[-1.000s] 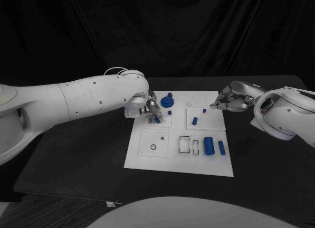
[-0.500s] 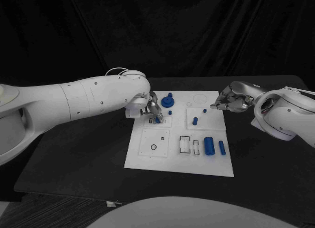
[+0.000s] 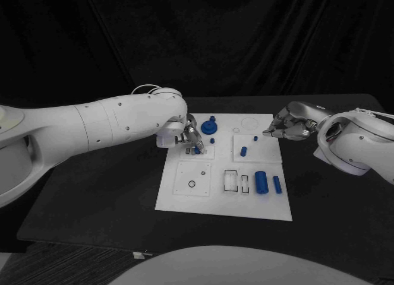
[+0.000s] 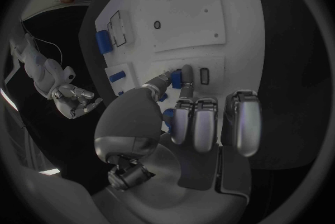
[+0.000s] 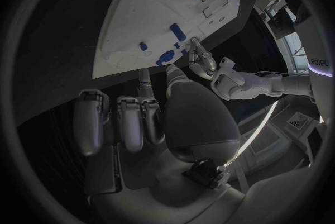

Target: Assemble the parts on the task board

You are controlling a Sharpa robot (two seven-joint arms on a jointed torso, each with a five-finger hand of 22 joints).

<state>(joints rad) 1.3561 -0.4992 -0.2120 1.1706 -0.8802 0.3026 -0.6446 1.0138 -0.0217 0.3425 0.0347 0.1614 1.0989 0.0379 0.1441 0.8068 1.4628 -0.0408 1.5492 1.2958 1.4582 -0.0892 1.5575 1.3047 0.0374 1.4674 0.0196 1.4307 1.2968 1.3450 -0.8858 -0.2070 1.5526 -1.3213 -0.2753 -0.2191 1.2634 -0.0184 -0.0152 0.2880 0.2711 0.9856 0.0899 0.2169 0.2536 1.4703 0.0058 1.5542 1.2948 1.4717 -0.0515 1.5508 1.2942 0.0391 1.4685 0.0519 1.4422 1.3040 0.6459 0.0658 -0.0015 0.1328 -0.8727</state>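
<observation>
The white task board (image 3: 227, 202) lies in the middle of the black table. My left hand (image 3: 188, 135) hovers over the board's far left part and pinches a small blue part (image 4: 176, 76) between thumb and a finger, right beside a small slot (image 4: 204, 75). On the board stand a blue gear with a knob (image 3: 210, 126) and short blue pegs (image 3: 244, 151). A thick blue cylinder (image 3: 261, 181) and a thinner one (image 3: 277, 185) lie near the right edge. My right hand (image 3: 287, 127) hangs at the board's far right edge, fingers curled in, with nothing seen in it.
Rectangular slots (image 3: 233, 181) and a round hole (image 3: 192, 183) mark the board's near half. Black table (image 3: 103, 190) surrounds the board on every side. The right wrist view shows the board (image 5: 133, 12) and my left hand (image 5: 204, 62) beyond it.
My left hand's fingertips have shifted very slightly over the board's far left part. The right hand has not moved.
</observation>
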